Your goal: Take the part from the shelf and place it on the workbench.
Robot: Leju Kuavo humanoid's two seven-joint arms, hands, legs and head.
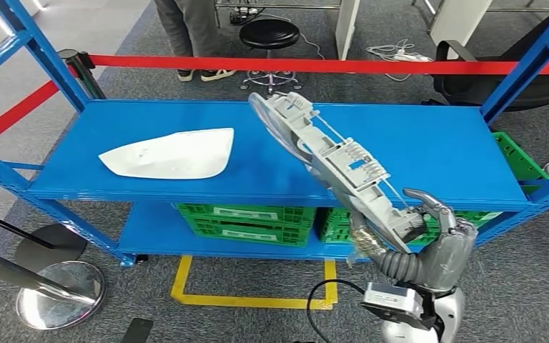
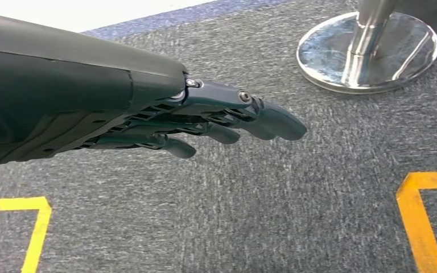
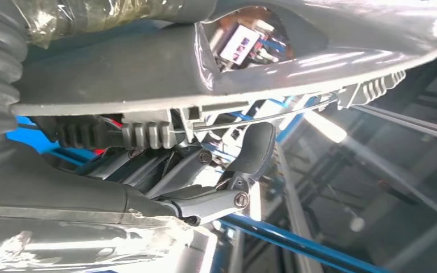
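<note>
- Blue shelf (image 1: 414, 143): a white cover (image 1: 171, 154) lies flat on its upper board, left side.
- Lower board: green crates (image 1: 246, 221) side by side.
- Floor (image 1: 536, 300): grey carpet, yellow tape (image 1: 250, 299).

— Inspector, what sort of place are you looking at?

— A workshop or robot test floor. Centre frame you have a blue steel shelf rack (image 1: 429, 143); green plastic crates (image 1: 246, 221) sit on its lower level. A red barrier tape (image 1: 329, 66) crosses the top, chrome stanchion bases (image 1: 61, 293) stand lower left, yellow floor tape (image 1: 250, 300) marks grey carpet, and a black stool (image 1: 270, 34) stands at top centre.
</note>
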